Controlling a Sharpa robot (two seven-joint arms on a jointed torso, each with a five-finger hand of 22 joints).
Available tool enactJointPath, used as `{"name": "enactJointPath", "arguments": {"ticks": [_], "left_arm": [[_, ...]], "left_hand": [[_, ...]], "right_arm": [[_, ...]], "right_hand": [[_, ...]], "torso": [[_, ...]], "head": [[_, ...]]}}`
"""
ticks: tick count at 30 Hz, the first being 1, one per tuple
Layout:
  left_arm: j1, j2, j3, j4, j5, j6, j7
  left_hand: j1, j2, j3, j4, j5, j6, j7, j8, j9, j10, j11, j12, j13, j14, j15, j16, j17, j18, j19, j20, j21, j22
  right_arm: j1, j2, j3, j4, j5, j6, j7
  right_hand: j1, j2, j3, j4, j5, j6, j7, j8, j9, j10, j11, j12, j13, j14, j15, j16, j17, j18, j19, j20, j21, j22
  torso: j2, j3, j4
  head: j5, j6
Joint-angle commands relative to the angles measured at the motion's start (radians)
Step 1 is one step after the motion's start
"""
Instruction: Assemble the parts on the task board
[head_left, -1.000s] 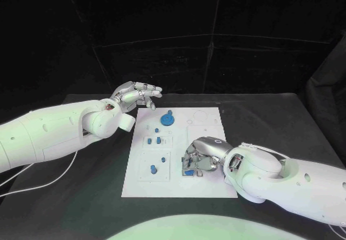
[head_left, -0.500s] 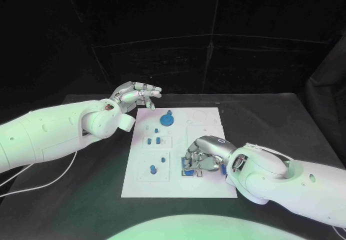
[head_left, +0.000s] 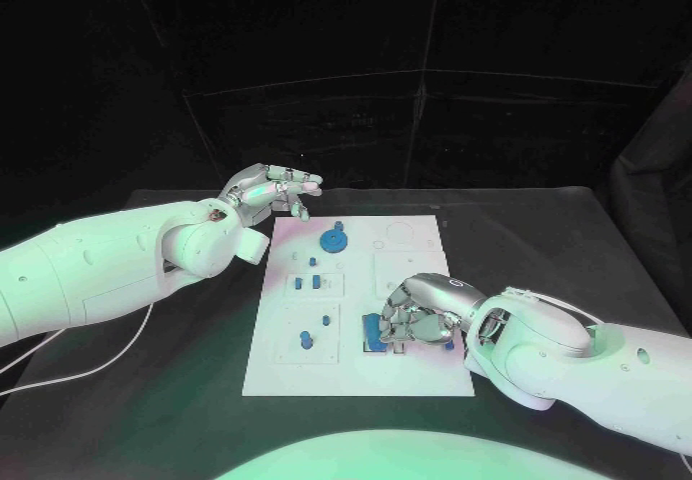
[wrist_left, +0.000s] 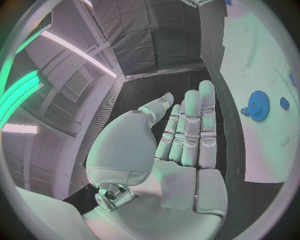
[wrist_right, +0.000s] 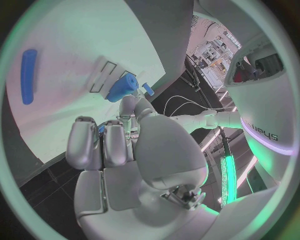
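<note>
1. over the near right part of the white board, the right hand has its fingers curled down over a small blue piece there, not gripping it; whether they touch or press on it cannot be told.
2. from the right wrist camera the same fingers are bunched together above the board, with a blue cylinder-like piece just past their tips and a long blue bar lying flat further off on the white surface.
3. the left hand hangs above the dark worktop just beyond the far left corner of the board, off the plate and touching nothing.
4. its fingers are stretched out nearly straight and close side by side, thumb apart from them, with nothing held.
5. a blue gear sits on the board towards its far edge, left of the middle; the left wrist camera shows it with a smaller blue knob just beside it.
6. two small blue pieces stand side by side in the middle stretch of the board near its left edge.
7. nearer still, in the near left part, a blue piece lies with a smaller one close beside it.
8. the board itself lies flat in the middle of the worktop, its long sides running from near edge to far edge.
</note>
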Motion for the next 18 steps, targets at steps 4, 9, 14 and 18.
{"name": "enactJointPath", "arguments": {"ticks": [4,9,14,18], "left_arm": [[0.001,0.0,0.001,0.001,0.004,0.01,0.0],[0.001,-0.001,0.001,0.001,0.004,0.009,0.0],[0.001,0.0,0.001,0.002,0.004,0.009,0.0],[0.002,-0.001,0.001,0.002,0.004,0.009,0.0]], "left_hand": [[-0.006,0.002,0.0,0.003,0.004,-0.004,0.0,0.004,-0.001,-0.007,0.0,0.007,0.001,-0.01,0.001,0.005,-0.001,0.021,0.001,0.006,-0.007,-0.001],[-0.006,0.002,0.0,0.003,0.004,-0.004,0.0,0.004,-0.001,-0.007,0.0,0.007,0.001,-0.01,0.001,0.005,-0.001,0.021,0.001,0.006,-0.007,-0.001],[-0.006,0.002,0.0,0.003,0.004,-0.004,0.0,0.004,-0.001,-0.007,0.0,0.007,0.001,-0.01,0.001,0.005,-0.001,0.021,0.001,0.006,-0.007,-0.001],[-0.006,0.002,0.0,0.003,0.004,-0.004,0.0,0.004,-0.001,-0.007,0.0,0.007,0.001,-0.01,0.001,0.005,-0.001,0.021,0.001,0.006,-0.007,-0.001]], "right_arm": [[0.001,0.005,0.0,-0.004,-0.001,0.079,-0.007],[0.001,0.016,0.0,-0.015,-0.015,0.086,-0.015],[0.001,0.031,0.0,-0.026,-0.026,0.084,-0.023],[0.001,0.043,0.0,-0.031,-0.028,0.083,-0.023]], "right_hand": [[0.002,0.004,0.011,-0.004,-0.003,0.002,0.003,-0.006,-0.002,-0.004,0.001,-0.004,0.001,0.036,0.004,-0.005,0.002,-0.005,-0.003,0.0,-0.005,0.002],[0.009,0.009,0.024,-0.012,-0.002,0.009,0.002,-0.01,-0.005,-0.003,0.0,-0.004,0.002,0.037,0.004,-0.004,0.004,-0.005,-0.002,0.001,-0.005,0.004],[0.016,0.027,0.047,-0.02,0.001,0.015,0.0,-0.017,-0.009,0.0,-0.001,-0.006,0.003,0.038,0.003,-0.004,0.006,-0.006,-0.001,0.0,-0.004,0.006],[0.017,0.033,0.059,-0.026,0.001,0.018,-0.001,-0.02,-0.011,0.002,-0.001,-0.005,0.005,0.038,0.003,-0.003,0.008,-0.006,-0.001,0.0,-0.004,0.007]], "torso": [[0.002,-0.0006,0.0009],[0.001,-0.0005,-0.0003],[0.002,-0.0002,0.0008],[0.0,-0.0004,0.0008]], "head": [[0.001,0.0],[0.001,-0.001],[0.001,-0.002],[0.002,-0.003]]}}
